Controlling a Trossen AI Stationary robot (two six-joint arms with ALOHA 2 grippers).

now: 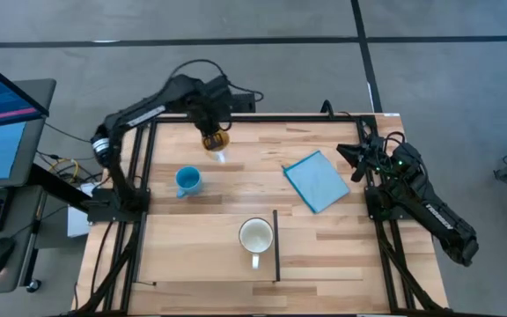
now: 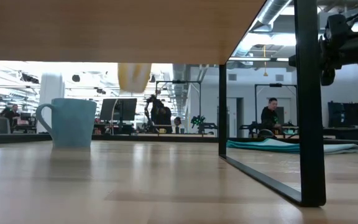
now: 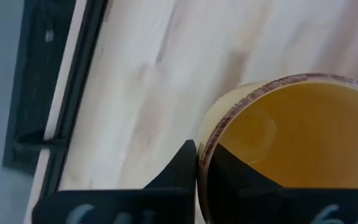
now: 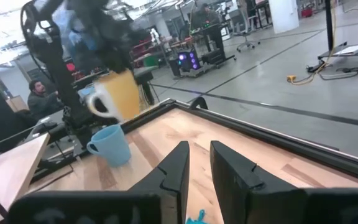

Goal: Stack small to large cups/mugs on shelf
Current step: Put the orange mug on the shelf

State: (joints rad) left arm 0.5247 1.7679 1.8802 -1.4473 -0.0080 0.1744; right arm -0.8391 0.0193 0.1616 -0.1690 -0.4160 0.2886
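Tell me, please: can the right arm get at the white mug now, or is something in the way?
Probably yes. The right gripper holds nothing and waits at the table's right edge. Between it and the white mug lie only the flat blue cloth and the low black strip, easily passed over.

Orange mug (image 1: 216, 139), yellow-orange inside with a dark rim line; light blue mug (image 1: 187, 180); cream-white mug (image 1: 255, 238); light blue cloth (image 1: 316, 180) at 2 o'clock; pale wood-grain tabletop (image 1: 192, 255); black shelf strip (image 1: 276, 246).
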